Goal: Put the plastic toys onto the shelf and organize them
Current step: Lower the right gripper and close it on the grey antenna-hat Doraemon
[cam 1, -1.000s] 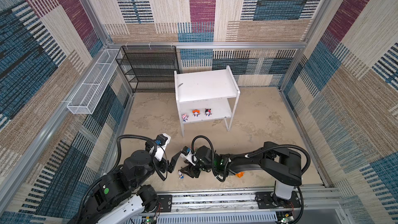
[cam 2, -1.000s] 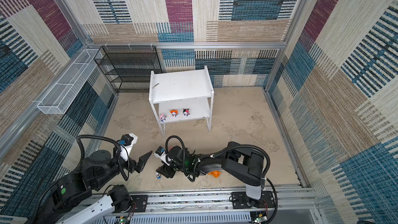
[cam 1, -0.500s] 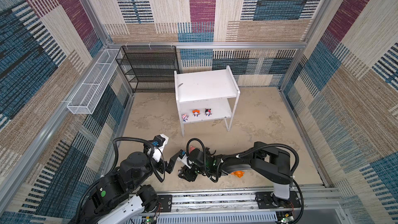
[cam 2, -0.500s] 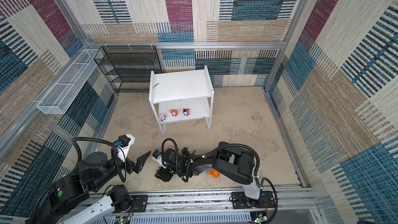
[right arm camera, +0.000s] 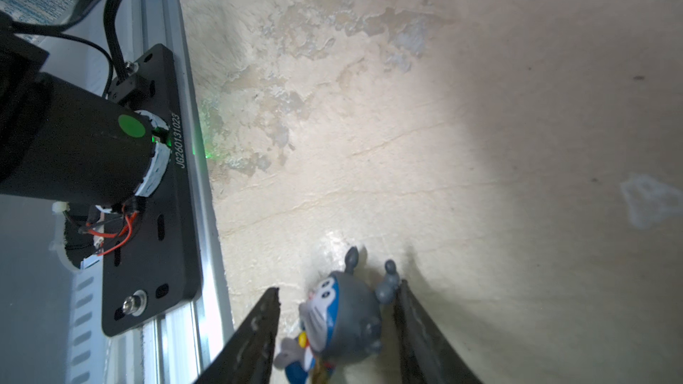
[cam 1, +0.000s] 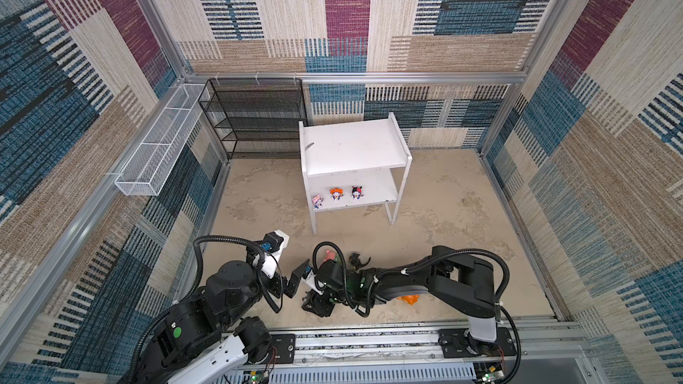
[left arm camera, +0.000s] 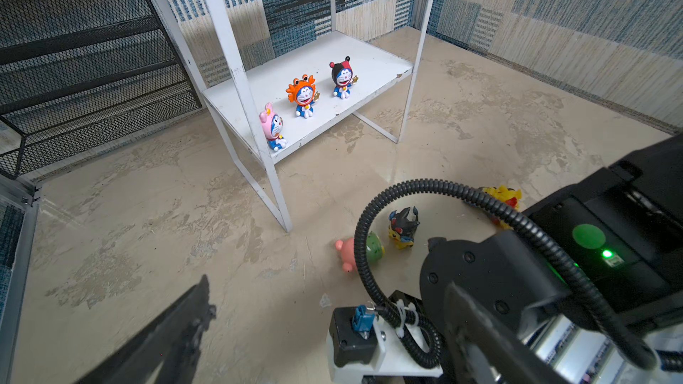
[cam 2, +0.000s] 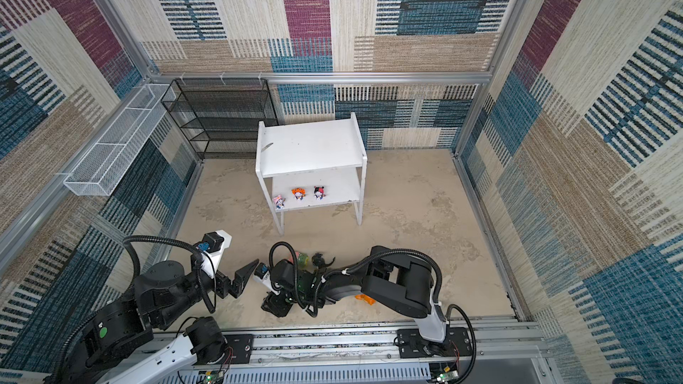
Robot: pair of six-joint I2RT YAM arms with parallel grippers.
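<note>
Between the fingers of my right gripper (right arm camera: 338, 286) a tiny grey-hooded blue toy (right arm camera: 343, 319) lies on the floor. It touches one finger (right arm camera: 406, 312), and a gap remains on the other side. In both top views this gripper (cam 1: 316, 302) (cam 2: 275, 304) is low, near the front rail. My left gripper (left arm camera: 329, 289) (cam 1: 295, 282) hangs open and empty beside it. Three tiny toys (left arm camera: 303, 96) (cam 1: 336, 193) stand on the lower board of the white shelf (cam 1: 351, 142). A pink-and-green toy (left arm camera: 347, 256) and a black-hooded yellow one (left arm camera: 403, 229) lie on the floor.
A black mesh rack (cam 1: 255, 116) and a white wire basket (cam 1: 159, 145) stand at the back left. The front rail (cam 1: 369, 341) runs close to the right gripper. Another yellow toy (left arm camera: 502, 197) sits half hidden behind the right arm's cable. An orange piece (cam 1: 408, 299) shows under that arm.
The right arm has folded to the left and its wrist has dropped toward the front rail, over the grey toy. The left arm has drawn back a little, still open.
</note>
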